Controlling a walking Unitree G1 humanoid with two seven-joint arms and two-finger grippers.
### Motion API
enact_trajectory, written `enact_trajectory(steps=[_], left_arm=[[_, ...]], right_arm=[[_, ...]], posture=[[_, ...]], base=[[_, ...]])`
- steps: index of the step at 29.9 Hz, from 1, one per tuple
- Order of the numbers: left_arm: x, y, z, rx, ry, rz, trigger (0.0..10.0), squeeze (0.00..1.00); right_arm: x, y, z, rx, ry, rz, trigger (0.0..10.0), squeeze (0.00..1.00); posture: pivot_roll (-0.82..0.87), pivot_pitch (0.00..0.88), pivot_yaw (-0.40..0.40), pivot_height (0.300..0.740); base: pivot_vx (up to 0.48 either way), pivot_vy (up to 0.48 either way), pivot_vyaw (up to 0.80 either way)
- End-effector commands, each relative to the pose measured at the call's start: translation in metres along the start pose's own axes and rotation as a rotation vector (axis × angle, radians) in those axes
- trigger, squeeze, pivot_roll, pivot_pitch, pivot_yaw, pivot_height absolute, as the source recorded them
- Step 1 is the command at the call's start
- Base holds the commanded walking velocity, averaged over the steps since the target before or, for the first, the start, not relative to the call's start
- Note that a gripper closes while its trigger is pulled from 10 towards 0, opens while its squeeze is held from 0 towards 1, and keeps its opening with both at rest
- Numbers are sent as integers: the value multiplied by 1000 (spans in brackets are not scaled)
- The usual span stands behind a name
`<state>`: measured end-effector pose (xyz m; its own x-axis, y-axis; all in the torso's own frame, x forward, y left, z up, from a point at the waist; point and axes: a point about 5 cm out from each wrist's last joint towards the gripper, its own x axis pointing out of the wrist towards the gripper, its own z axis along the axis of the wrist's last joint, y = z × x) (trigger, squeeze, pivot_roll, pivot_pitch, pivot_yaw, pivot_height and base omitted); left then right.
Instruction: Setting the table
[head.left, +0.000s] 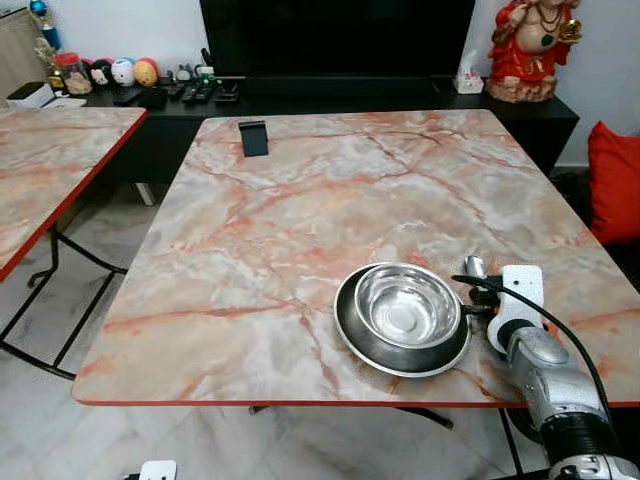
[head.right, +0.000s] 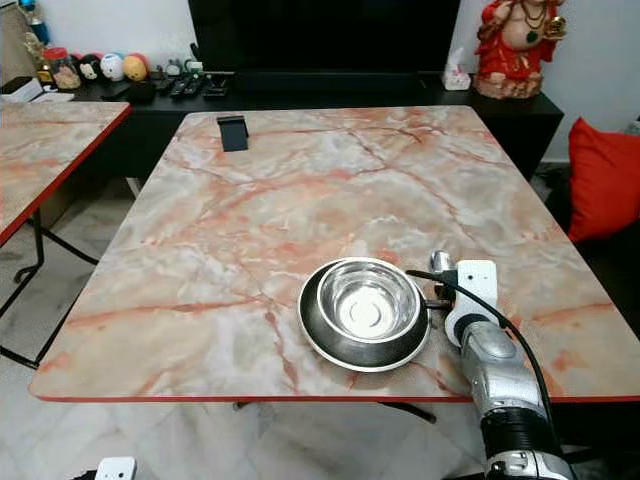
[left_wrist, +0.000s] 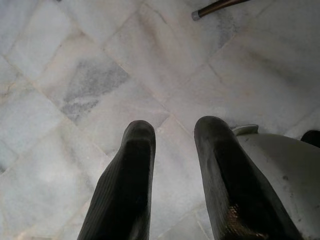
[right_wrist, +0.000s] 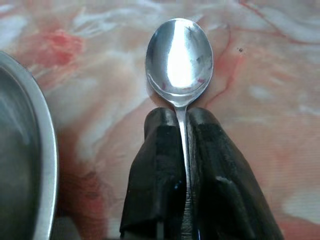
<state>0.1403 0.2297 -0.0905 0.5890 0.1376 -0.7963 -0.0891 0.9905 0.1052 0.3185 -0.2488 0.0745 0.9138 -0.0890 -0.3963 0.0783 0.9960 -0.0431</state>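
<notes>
Right hand (right_wrist: 181, 131): pinching spoon (right_wrist: 179, 57) by its handle, for laying beside the plate (head.left: 352, 335).
Left hand (left_wrist: 172, 172): hanging idle, fingers spread.

Home living room: television (head.left: 337, 40), statue (head.left: 531, 45)

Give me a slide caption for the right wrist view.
Right end effector clamps a shiny steel spoon over the pink marble table beside a steel plate.
</notes>
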Motion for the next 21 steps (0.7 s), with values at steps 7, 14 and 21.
enact_trajectory(steps=[7,14,21], left_arm=[[-3,9,-11,-13,58,15,10000,0],[-4,9,-15,-11,76,18,10000,0],[-5,11,-18,-11,95,22,10000,0]], right_arm=[[-1,-10,9,-28,-36,-16,10000,0],[-2,-14,6,-40,-29,-23,10000,0],[-2,-10,3,-35,-22,-5,10000,0]], posture=[[-91,0,32,732],[-93,0,34,732],[-94,0,38,732]], base=[[0,0,0],[0,0,0],[0,0,0]])
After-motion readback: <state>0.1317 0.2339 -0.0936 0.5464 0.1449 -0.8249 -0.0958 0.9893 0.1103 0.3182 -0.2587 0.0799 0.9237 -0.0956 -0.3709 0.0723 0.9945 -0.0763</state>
